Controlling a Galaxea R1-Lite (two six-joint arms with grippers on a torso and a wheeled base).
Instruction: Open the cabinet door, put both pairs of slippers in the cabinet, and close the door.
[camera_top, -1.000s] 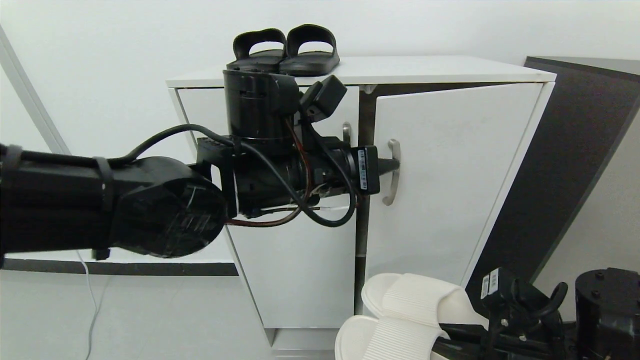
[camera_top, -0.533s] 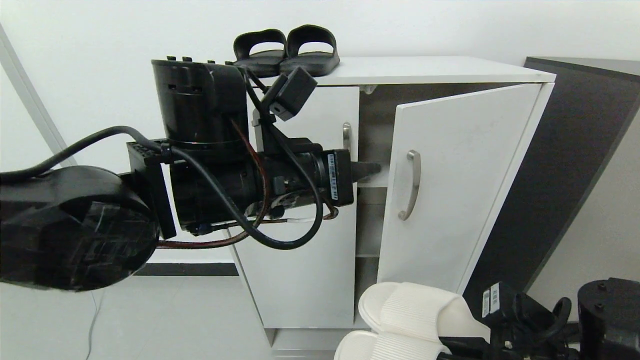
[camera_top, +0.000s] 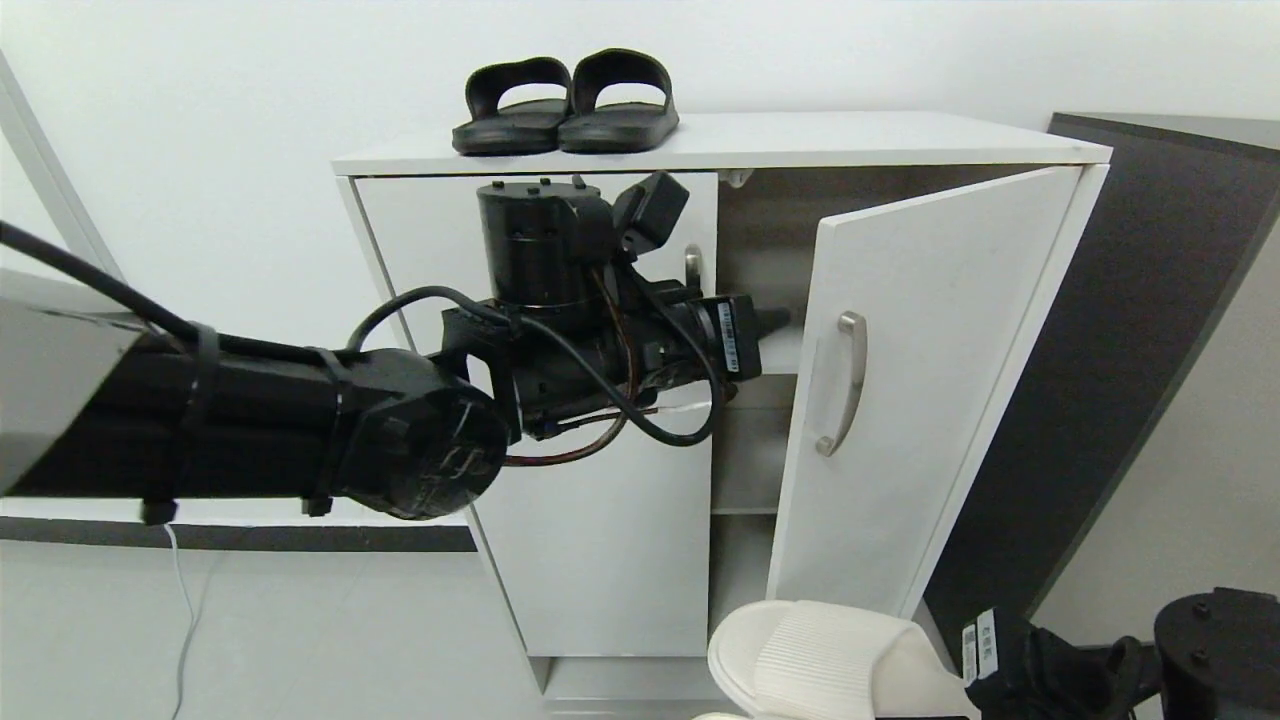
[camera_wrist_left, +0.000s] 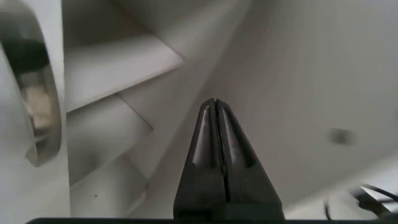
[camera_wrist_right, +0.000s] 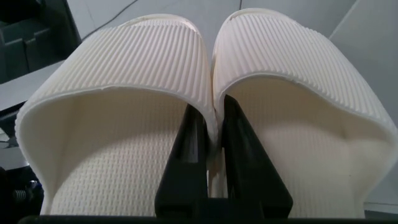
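Observation:
The white cabinet (camera_top: 850, 138) has its right door (camera_top: 940, 340) swung partly open, its metal handle (camera_top: 842, 385) free. My left gripper (camera_top: 778, 320) is shut and empty, its tip in the gap between the two doors at upper-shelf height. In the left wrist view the shut left gripper (camera_wrist_left: 216, 109) faces the inner shelves (camera_wrist_left: 118, 68). A black pair of slippers (camera_top: 565, 100) rests on the cabinet top. Low in front of the opening, my right gripper (camera_wrist_right: 213, 121) is shut on the adjoining straps of the white slippers (camera_top: 815, 650) (camera_wrist_right: 124, 81).
The left door (camera_top: 600, 540) stays closed, its handle (camera_wrist_left: 31, 106) close beside my left gripper. A dark panel (camera_top: 1150, 330) stands right of the cabinet, just behind the open door's swing. A thin cable (camera_top: 180, 620) hangs by the wall at lower left.
The right door has swung further open. My left gripper has come off the door handle and now points into the opening. The white slippers have sunk lower in the head view.

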